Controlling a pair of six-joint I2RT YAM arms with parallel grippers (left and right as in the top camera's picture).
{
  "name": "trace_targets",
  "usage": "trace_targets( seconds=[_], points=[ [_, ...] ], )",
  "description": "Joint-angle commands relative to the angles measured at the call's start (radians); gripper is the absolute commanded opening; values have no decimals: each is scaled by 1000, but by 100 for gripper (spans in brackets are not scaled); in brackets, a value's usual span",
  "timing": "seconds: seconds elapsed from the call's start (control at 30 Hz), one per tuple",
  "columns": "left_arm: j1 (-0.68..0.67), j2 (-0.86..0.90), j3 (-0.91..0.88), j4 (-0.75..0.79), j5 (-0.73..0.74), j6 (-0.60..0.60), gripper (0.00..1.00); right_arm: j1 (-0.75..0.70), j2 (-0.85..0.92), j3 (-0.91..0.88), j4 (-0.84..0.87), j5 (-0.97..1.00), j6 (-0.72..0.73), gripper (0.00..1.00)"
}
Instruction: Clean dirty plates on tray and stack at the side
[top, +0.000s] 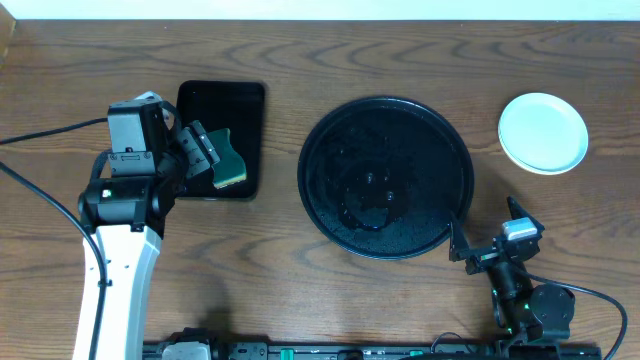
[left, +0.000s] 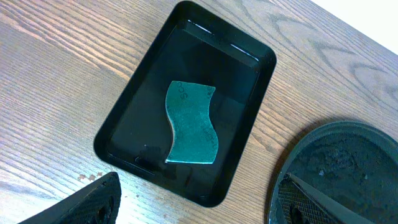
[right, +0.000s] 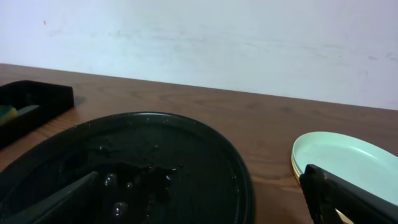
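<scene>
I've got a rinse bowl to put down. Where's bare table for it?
Bare wood lies in front of the round tray, between the left arm and right gripper, and along the back edge behind both trays. The gap between rectangular tray and round tray is narrow; also tight by the plates.

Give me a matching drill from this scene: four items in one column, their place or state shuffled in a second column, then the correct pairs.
Column one
1. sponge
2. round tray
3. plates
4. rectangular tray

Column two
A. stacked at the far right, a mint-green one on top
B. wet with droplets, nothing resting on it
C. lying flat inside a black container
D. sitting at the left, holding a single item

Pairs: 1-C, 2-B, 3-A, 4-D
</scene>
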Motion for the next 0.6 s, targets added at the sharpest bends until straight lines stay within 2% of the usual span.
trace_targets(
  seconds=[0.0, 0.4, 0.47, 0.57],
  points=[
    [0, 3, 5, 0, -2, 6, 82, 7, -6, -2, -4, 5, -16, 99],
    [0, 3, 5, 0, -2, 6, 82, 7, -6, -2, -4, 6, -16, 99],
    [2, 3, 5, 0, -66, 60, 82, 7, -6, -2, -4, 5, -16, 99],
    [2, 7, 4, -4, -111, 66, 82, 7, -6, -2, -4, 5, -16, 99]
  ],
)
